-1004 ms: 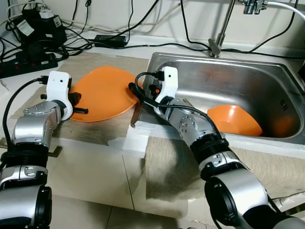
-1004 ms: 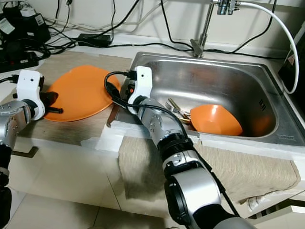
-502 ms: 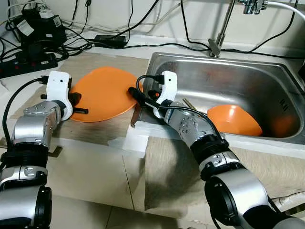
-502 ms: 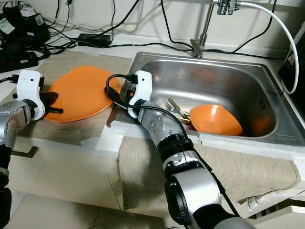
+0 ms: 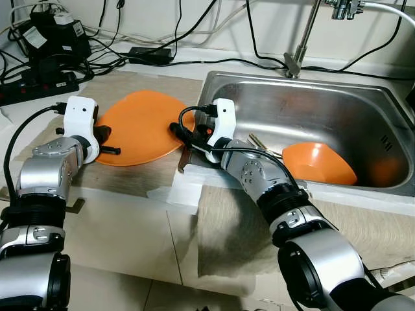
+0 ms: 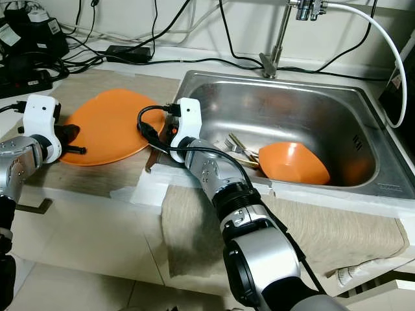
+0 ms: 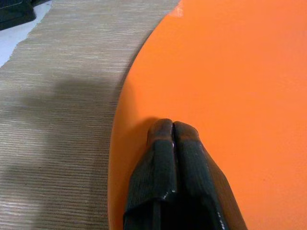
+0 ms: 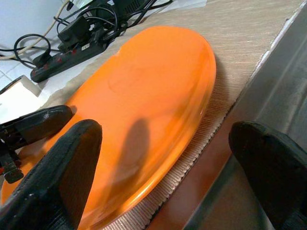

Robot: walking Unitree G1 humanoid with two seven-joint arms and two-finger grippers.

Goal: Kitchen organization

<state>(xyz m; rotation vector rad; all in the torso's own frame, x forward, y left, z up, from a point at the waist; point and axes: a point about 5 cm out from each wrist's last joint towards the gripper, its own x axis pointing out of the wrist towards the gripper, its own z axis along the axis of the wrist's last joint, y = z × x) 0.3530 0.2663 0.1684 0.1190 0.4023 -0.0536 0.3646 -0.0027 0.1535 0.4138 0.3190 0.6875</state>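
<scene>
Orange plate (image 5: 139, 126) flat on counter (image 5: 130, 175), just beside sink (image 5: 337, 113) left rim. Left gripper (image 7: 172, 127) closed, empty, tips resting on plate's left edge. Right gripper (image 8: 163, 158) wide open, empty, at plate's right edge. 1 orange bowl (image 5: 318, 162) in sink.

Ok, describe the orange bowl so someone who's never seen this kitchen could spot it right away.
Start at the steel sink set in the counter. The orange bowl lies inside the basin against its front wall, with cutlery beside it. It is deep and tilted, unlike the flat orange plate lying out on the mat beside the sink.
</scene>
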